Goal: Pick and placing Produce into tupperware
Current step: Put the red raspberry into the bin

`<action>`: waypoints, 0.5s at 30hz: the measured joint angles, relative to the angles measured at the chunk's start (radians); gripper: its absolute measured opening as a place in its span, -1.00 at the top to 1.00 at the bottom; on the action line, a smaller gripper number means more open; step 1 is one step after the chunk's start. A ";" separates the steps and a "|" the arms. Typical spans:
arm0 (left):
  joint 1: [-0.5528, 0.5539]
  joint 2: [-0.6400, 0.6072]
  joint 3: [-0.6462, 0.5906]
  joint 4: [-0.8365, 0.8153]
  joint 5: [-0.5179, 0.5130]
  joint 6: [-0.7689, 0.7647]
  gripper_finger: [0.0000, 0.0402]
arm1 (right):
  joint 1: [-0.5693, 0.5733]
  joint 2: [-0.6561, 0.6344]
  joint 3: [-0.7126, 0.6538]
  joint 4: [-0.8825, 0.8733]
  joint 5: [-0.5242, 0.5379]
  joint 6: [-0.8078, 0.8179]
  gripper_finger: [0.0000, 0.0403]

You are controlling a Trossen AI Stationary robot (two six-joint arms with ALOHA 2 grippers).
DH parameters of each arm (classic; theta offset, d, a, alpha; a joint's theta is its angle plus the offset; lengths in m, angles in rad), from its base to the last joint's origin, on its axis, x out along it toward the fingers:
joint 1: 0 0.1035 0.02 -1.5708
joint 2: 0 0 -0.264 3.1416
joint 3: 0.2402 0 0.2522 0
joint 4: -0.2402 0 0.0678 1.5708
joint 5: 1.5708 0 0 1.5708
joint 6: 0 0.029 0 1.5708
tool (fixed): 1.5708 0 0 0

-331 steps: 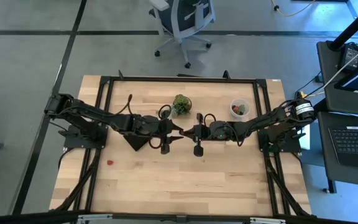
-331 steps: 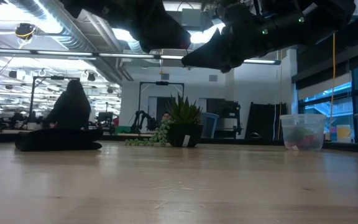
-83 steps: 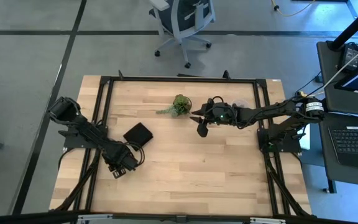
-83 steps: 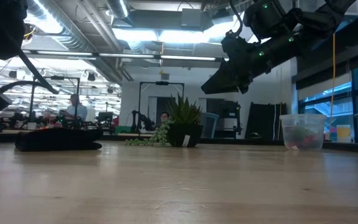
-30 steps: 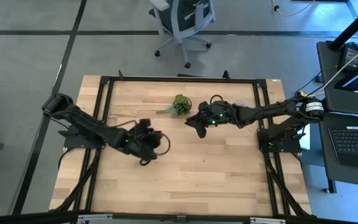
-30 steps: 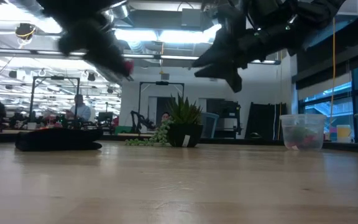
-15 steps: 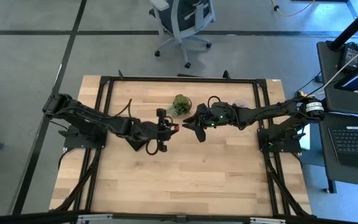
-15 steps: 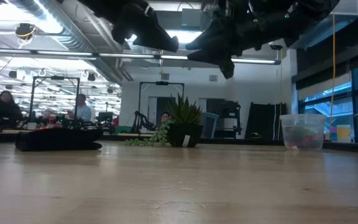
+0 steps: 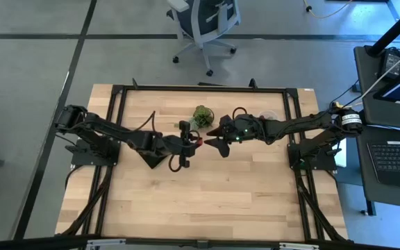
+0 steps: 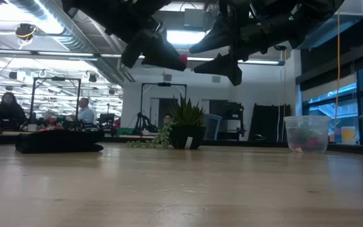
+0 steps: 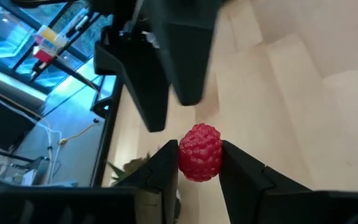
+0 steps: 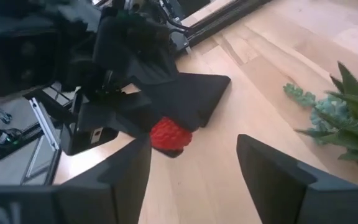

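A red berry-like piece of produce [image 11: 199, 151] hangs high over the middle of the table with my left gripper [image 9: 195, 141] shut on it. My right gripper [image 12: 194, 180] faces it from the table's right, level and open. Its two fingers [image 11: 160, 68] stand just beyond the berry [image 12: 169, 135] without touching it. The tupperware [image 10: 306, 133], a small translucent tub holding several pieces, stands on the table at the far right. In the high view my right arm partly hides it. My left gripper pinches the red berry by its two opposite sides [image 11: 184, 155] between its two fingertips. The fingers lie about level and point toward the table's right. The berry [image 10: 183, 60] is lifted well clear of the table.
A small green potted plant [image 9: 201, 116] stands just beyond the two grippers. A flat black square [image 9: 153, 158] lies under my left arm. People sit in the room behind [image 10: 84, 112].
My left gripper has carried the red berry up and toward the table's right and far side, up to my right gripper. My right gripper has stayed about where it was and has opened.
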 joint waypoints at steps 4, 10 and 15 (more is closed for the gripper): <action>0.001 -0.001 0.000 0.006 -0.008 0.000 0.53 | 0.000 0.000 0.000 0.001 0.001 -0.017 -0.22; 0.001 -0.001 0.000 0.010 -0.007 0.000 0.53 | 0.004 0.000 0.000 0.022 -0.008 -0.042 -0.22; 0.001 -0.001 0.000 0.012 -0.008 0.003 0.53 | 0.007 0.000 0.000 0.057 -0.004 -0.040 -0.22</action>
